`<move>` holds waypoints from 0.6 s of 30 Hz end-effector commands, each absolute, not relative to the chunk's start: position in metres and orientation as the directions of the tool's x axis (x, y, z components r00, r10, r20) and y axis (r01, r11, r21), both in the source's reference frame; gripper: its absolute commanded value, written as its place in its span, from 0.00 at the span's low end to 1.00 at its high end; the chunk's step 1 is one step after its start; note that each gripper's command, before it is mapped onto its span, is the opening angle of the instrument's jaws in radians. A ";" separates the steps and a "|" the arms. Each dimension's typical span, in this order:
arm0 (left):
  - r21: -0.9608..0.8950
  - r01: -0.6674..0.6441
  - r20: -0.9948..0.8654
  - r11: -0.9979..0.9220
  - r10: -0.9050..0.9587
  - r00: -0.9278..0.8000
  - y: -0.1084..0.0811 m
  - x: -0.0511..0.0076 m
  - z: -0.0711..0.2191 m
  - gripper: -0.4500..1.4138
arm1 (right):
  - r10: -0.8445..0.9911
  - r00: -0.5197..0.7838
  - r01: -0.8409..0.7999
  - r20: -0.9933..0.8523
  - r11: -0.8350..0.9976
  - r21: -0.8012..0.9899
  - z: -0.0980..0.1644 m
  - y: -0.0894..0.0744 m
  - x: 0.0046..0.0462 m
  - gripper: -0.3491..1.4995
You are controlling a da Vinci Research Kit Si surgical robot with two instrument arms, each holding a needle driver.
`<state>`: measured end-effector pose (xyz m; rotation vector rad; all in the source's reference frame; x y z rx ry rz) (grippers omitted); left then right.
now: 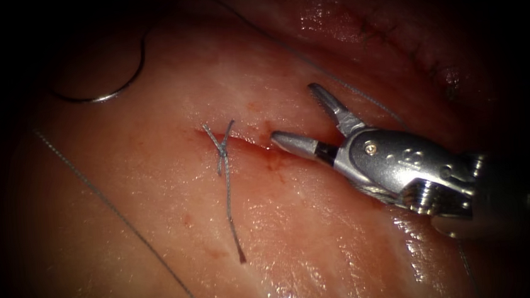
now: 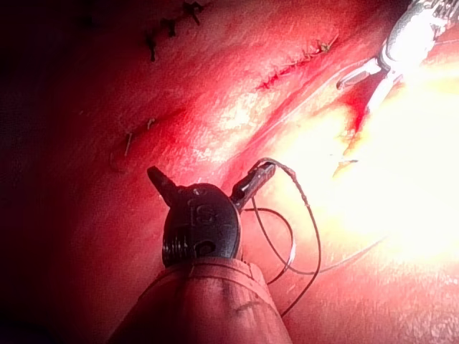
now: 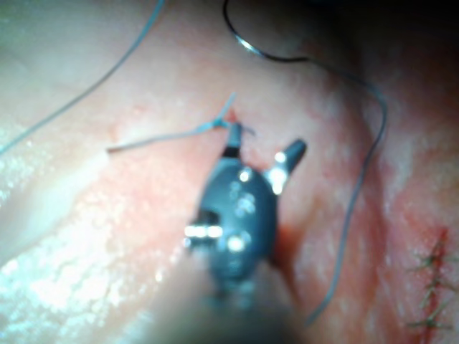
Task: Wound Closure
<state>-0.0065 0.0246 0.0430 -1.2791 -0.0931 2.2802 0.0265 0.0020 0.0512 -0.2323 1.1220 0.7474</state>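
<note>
At ten o'clock from the cut (image 1: 258, 144), needle (image 1: 100, 97) is laid loose on tissue (image 1: 316, 240), seemingly parked clear; right gripper (image 1: 294, 112) and left gripper (image 2: 210, 170) are spread, empty.

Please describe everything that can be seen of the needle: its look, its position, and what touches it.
The needle is a thin, curved piece of dark, shiny metal that glints along its arc. It lies flat on the tissue, on the left side of the cut and away from it, and it is not in the tissue. Thread runs on from one end. Neither tool holds it: the right gripper is open and empty at the cut, and the left gripper is open too.
</note>
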 end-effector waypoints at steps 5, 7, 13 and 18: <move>-0.395 -0.390 -0.793 -0.832 0.523 -0.313 0.022 -0.0117 0.048 0.89 | 0.422 0.223 -0.642 -0.879 0.742 0.193 0.052 0.001 0.0269 0.89; -0.451 -0.368 -0.797 -0.813 0.552 -0.245 0.020 -0.0145 0.052 0.88 | 0.420 0.223 -0.643 -0.880 0.742 0.191 0.052 0.001 0.0270 0.88; -0.513 -0.348 -0.780 -0.785 0.595 -0.193 0.016 -0.0176 0.057 0.88 | 0.413 0.226 -0.640 -0.882 0.746 0.186 0.052 0.001 0.0273 0.88; -0.520 -0.316 -0.781 -0.793 0.592 -0.199 0.013 -0.0196 0.060 0.86 | 0.412 0.226 -0.641 -0.883 0.745 0.184 0.052 0.001 0.0275 0.88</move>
